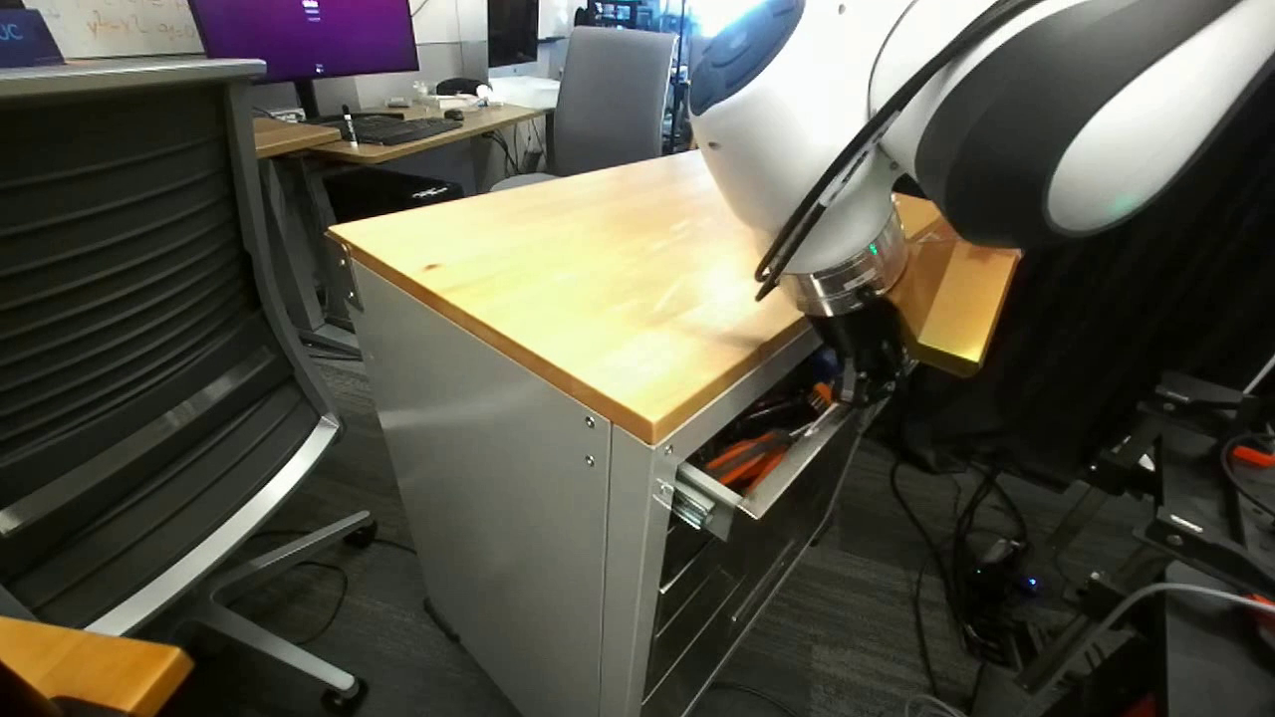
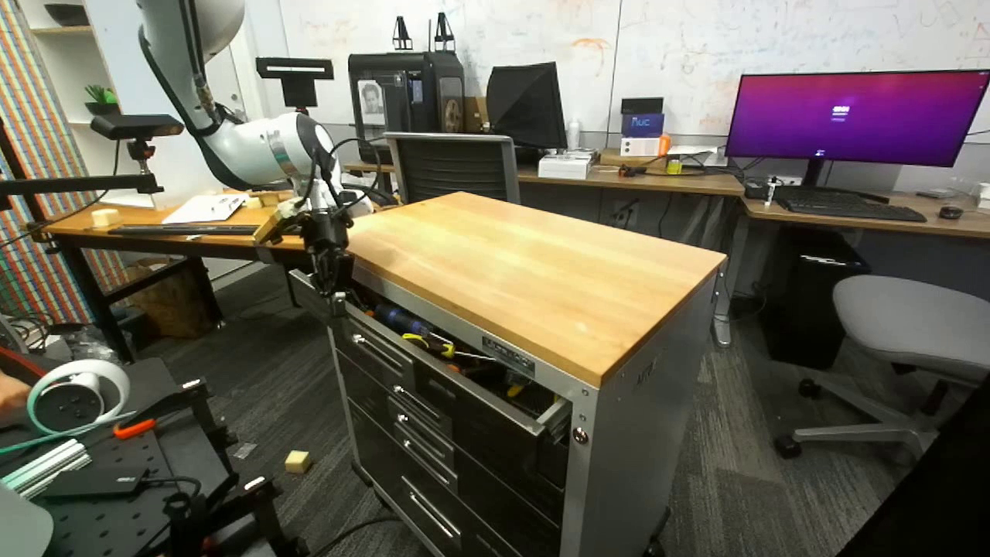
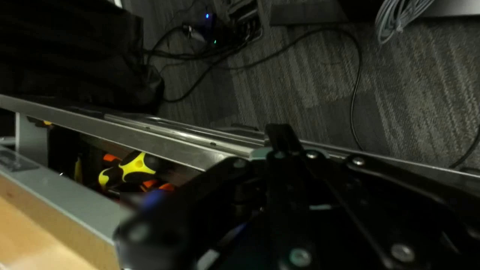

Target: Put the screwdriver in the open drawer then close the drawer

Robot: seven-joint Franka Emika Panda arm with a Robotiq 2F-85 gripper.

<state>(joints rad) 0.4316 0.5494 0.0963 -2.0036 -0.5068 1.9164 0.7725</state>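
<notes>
The drawer is the top one of the wood-topped grey cabinet and stands partly open, with tools inside. Its front panel also shows in an exterior view and the wrist view. My gripper is at the top edge of that panel, near its far end; it also shows there in an exterior view. In the wrist view the fingertips are together at the panel, with nothing visible between them. A stubby black-and-yellow tool lies inside the drawer; I cannot tell if it is the screwdriver.
The cabinet's wooden top overhangs just behind the drawer. Orange-handled tools and a blue-handled tool lie in the drawer. Deeper drawers are below. A side table stands behind the arm.
</notes>
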